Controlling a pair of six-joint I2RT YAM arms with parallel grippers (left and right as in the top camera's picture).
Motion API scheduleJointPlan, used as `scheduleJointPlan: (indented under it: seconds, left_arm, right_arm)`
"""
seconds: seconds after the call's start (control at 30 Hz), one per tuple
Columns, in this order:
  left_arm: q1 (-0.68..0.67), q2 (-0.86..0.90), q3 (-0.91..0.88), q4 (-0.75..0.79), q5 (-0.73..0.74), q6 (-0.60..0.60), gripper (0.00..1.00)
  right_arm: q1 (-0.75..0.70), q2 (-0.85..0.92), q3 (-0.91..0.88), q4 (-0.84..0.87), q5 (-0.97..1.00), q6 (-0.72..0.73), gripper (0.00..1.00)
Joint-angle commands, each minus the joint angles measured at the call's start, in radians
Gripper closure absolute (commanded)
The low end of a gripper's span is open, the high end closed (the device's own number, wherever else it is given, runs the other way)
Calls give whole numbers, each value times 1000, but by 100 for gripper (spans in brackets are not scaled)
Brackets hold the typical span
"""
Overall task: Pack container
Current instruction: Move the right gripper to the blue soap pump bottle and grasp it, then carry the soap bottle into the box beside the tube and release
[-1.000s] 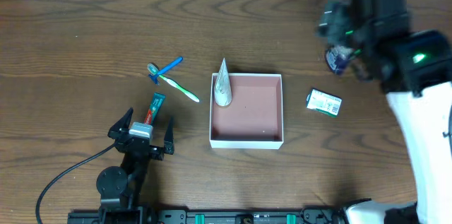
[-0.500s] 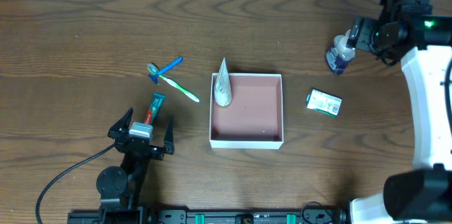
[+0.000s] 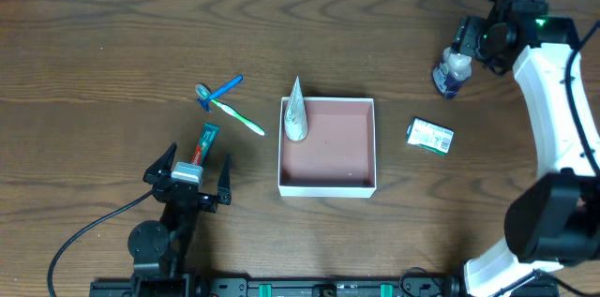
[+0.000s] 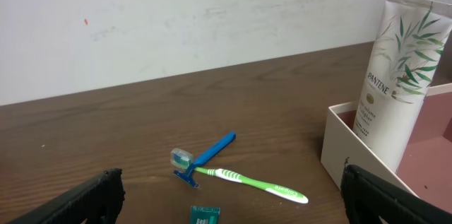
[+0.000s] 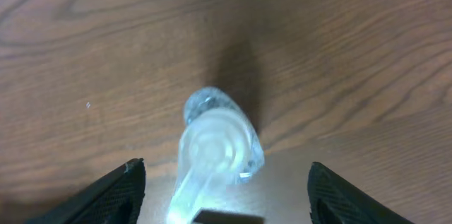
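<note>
Dark wood bench, white wall behind. Change over the last second: the right arm swung out of a blurred transit and is coming down over the pump bottle. The right claw now looks down on it at a tilt, fingers spread wide with the bottle centred between them and a clear gap on both sides. Released, nothing gripped yet. The left claw hasn't moved: parked, fingers splayed, empty, with the toothpaste tube lying just ahead between its tips. Further out in front of it are the green toothbrush and blue razor, crossing each other. The container sits off to the left claw's right and well apart from the right claw, with a small green packet on the bench between that claw and the box. So far it holds only the shampoo tube, propped in the back left corner. My read: the bottle is the next item and the approach looks lined up, so descend and close. Risk: the bottle is upright with the pump head on top, so an off-centre close could tip it. Task looks early, one item in and roughly five still out on the bench.
</note>
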Motion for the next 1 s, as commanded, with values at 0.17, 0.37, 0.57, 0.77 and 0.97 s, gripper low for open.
scheduleJointPlan:
  seconds: [0.17, 0.37, 0.57, 0.77, 0.97]
  left_arm:
    - [6, -6, -19, -33, 11, 13, 2]
    - [6, -6, -19, -33, 11, 13, 2]
    - [6, -6, -19, -33, 11, 13, 2]
    - [6, -6, -19, -33, 11, 13, 2]
    - [6, -6, -19, -33, 11, 13, 2]
  right_arm:
    - [-6, 103, -4, 33, 30, 91, 39]
    - [-7, 106, -4, 38, 33, 82, 68]
    - [-6, 106, -4, 36, 33, 26, 85]
    - [-5, 104, -4, 29, 33, -59, 98]
    - [-3, 63, -2, 34, 30, -129, 99]
